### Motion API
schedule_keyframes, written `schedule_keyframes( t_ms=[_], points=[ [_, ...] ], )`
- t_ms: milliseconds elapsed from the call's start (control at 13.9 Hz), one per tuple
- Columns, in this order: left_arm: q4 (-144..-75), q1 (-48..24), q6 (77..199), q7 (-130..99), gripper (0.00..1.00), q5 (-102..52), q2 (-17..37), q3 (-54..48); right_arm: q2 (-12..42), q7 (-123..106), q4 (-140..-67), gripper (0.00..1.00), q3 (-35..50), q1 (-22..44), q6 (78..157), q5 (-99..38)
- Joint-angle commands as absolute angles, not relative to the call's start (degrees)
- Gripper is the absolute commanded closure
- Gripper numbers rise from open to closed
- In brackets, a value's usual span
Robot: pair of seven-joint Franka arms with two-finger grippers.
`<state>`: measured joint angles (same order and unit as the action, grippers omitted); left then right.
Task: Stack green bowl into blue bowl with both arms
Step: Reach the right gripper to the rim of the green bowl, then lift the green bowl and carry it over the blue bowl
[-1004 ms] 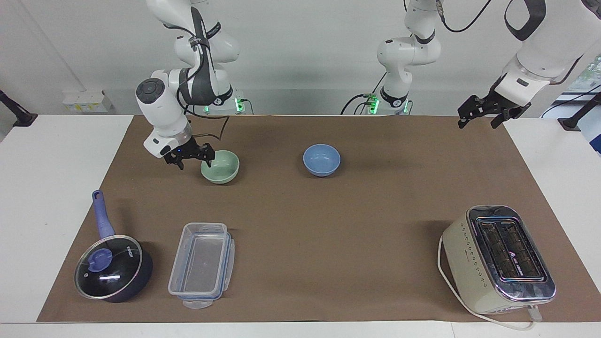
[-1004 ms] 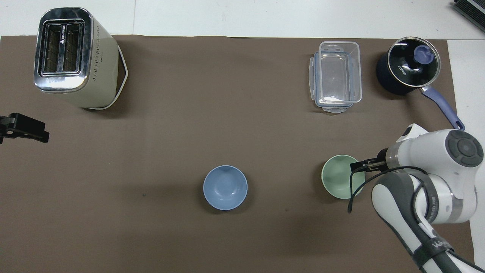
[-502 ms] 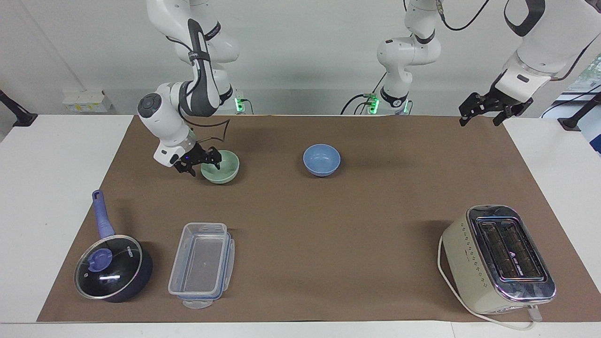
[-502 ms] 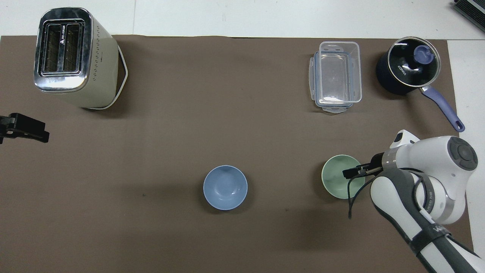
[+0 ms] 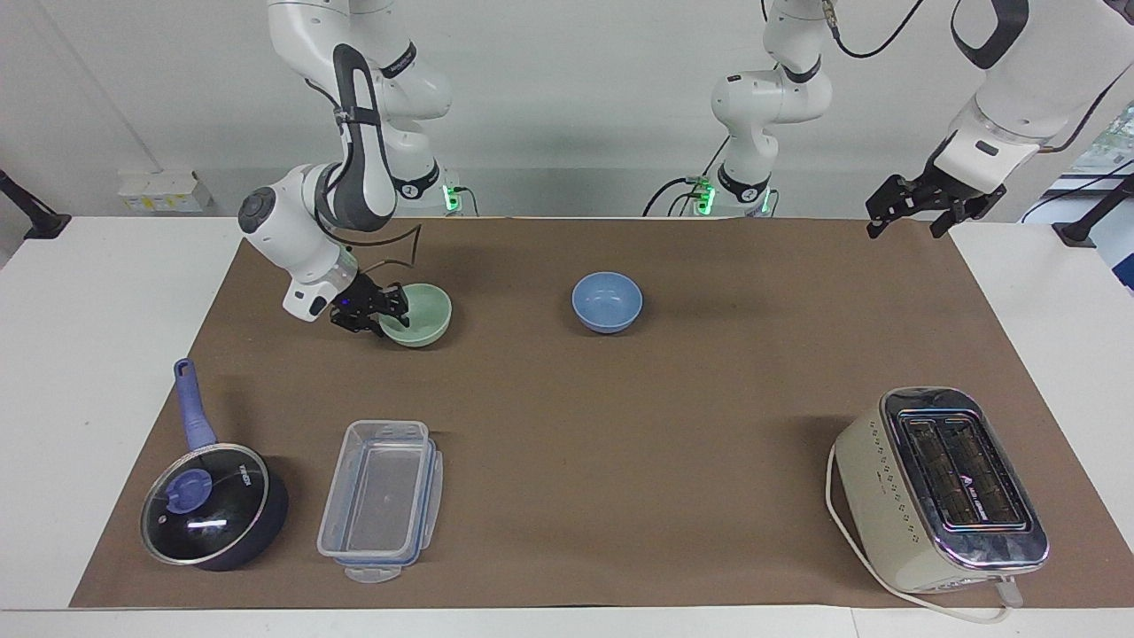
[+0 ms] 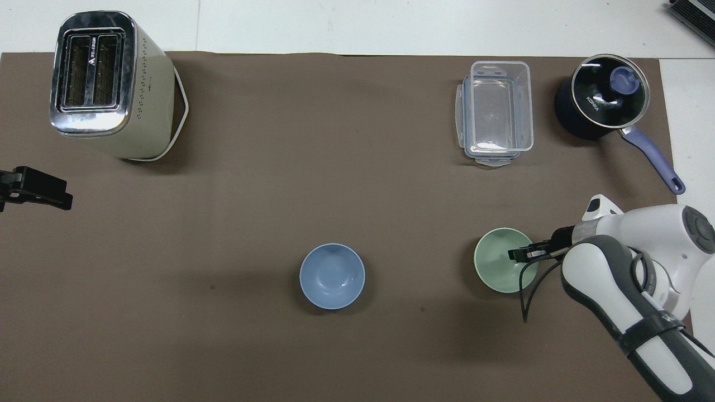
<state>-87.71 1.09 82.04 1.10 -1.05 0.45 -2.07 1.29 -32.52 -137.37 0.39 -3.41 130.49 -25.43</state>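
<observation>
Brown paper (image 5: 620,425) is spread over the white table (image 5: 89,372), and the green bowl (image 5: 421,316) is seen resting on it toward the right arm's end, with the blue bowl (image 5: 607,301) beside it near the middle of the table, the two well apart. The right gripper (image 5: 383,310) is set low at the green bowl's rim, on the side turned toward the right arm's end; one finger is seen over the bowl's inside and the other outside the wall, so the rim lies between them, though whether the rim is pinched cannot be told. The bowl sits flat on the paper. The left gripper (image 5: 912,208) is held in the air over the paper's corner at the left arm's end, its jaws spread and nothing between them; that arm waits. Farther from the robots, a lidded saucepan (image 5: 213,505), a clear plastic container (image 5: 381,501) and a toaster (image 5: 943,487) are placed
</observation>
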Motion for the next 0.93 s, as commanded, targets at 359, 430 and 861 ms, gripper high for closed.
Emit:
schedule_keyframes(
  t_ms=[359,430,861],
  points=[
    [-87.1,1.3,81.1,0.9,0.0,0.0,0.4,-2.4,-1.0,-33.9,-134.6,1.0,0.8,-2.9,123.9,-29.2],
    [-87.1,1.3,81.1,0.9,0.0,0.0,0.4,-2.4,-1.8,-32.0,-134.4,1.0,1.5,-2.7,123.6,-29.1],
    [-87.1,1.3,81.1,0.9,0.0,0.0,0.4,-2.4,-3.9,-12.3,-133.3,1.0,3.1,10.3,126.5,-28.0]
  ],
)
